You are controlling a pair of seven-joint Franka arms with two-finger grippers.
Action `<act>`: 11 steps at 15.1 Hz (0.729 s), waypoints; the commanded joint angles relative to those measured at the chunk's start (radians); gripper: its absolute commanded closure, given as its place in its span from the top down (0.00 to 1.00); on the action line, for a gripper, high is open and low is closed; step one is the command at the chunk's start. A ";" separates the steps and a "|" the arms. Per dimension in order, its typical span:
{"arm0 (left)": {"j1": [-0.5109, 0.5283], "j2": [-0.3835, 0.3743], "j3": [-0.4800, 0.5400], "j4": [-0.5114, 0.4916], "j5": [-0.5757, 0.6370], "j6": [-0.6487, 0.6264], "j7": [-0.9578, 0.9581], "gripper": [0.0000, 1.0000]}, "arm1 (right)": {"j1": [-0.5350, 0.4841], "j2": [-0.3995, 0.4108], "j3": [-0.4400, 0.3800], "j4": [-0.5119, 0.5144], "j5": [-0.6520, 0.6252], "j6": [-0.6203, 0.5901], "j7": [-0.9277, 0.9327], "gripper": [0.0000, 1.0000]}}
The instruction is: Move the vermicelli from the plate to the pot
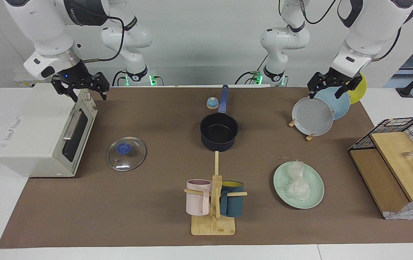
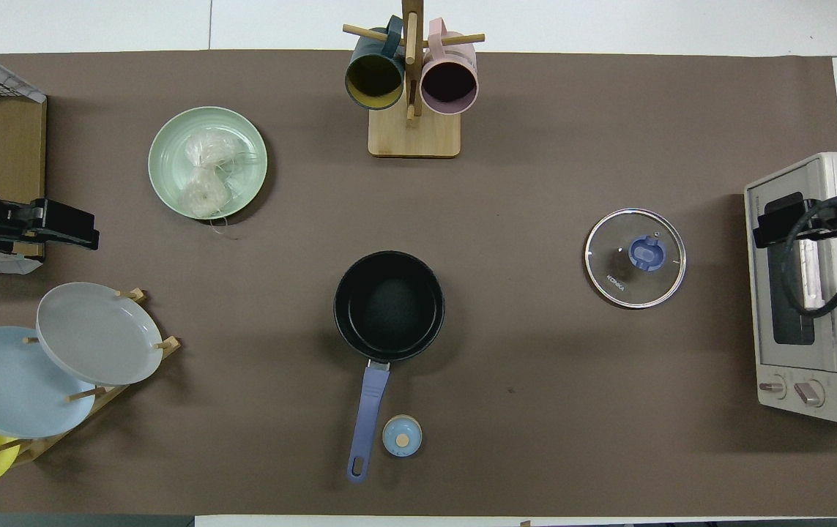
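Observation:
The vermicelli (image 1: 296, 180) lies in two whitish clumps on the pale mint-green plate (image 1: 314, 200), which sits farther from the robots than the pot, toward the left arm's end. It also shows in the overhead view (image 2: 207, 172) on the plate (image 2: 165, 139). The dark pot (image 1: 219, 131) (image 2: 389, 304) stands empty mid-table, its blue handle pointing toward the robots. My left gripper (image 1: 325, 94) (image 2: 88, 236) hangs open and empty over the plate rack. My right gripper (image 1: 87, 94) (image 2: 759, 234) hangs open and empty over the toaster oven's front edge.
A plate rack (image 1: 313, 117) holds grey, light blue and yellow plates. A toaster oven (image 1: 40, 130) stands at the right arm's end, with a glass lid (image 1: 126, 153) beside it. There is also a mug tree (image 1: 213, 202) with two mugs, a small blue knob (image 1: 212, 103) by the pot handle, and a wire basket (image 1: 390, 159).

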 commanded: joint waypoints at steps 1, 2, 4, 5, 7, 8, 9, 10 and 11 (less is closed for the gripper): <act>-0.008 -0.003 0.008 -0.016 -0.015 0.046 0.008 1.00 | 0.002 -0.031 0.017 -0.066 0.018 0.077 0.000 1.00; -0.008 0.010 0.008 -0.018 -0.015 0.060 0.008 1.00 | 0.006 -0.047 0.017 -0.118 0.019 0.125 0.000 1.00; -0.013 0.059 0.008 -0.024 -0.015 0.107 0.008 1.00 | 0.020 -0.061 0.019 -0.231 0.023 0.238 0.000 1.00; -0.013 0.088 0.008 -0.029 -0.015 0.144 0.008 1.00 | 0.034 -0.052 0.017 -0.257 0.023 0.278 0.002 1.00; -0.015 0.163 0.006 -0.020 -0.022 0.210 0.010 1.00 | 0.071 0.002 0.017 -0.290 0.023 0.375 0.034 1.00; -0.015 0.196 0.008 -0.018 -0.036 0.250 0.010 1.00 | 0.074 0.028 0.017 -0.308 0.023 0.421 0.046 1.00; -0.016 0.227 0.008 -0.022 -0.039 0.302 0.014 1.00 | 0.072 0.054 0.017 -0.337 0.023 0.494 0.048 1.00; -0.016 0.255 0.006 -0.029 -0.039 0.345 0.027 1.00 | 0.074 0.083 0.017 -0.360 0.023 0.566 0.048 1.00; -0.016 0.285 0.006 -0.029 -0.038 0.371 0.048 1.00 | 0.072 0.121 0.017 -0.373 0.023 0.623 0.048 1.00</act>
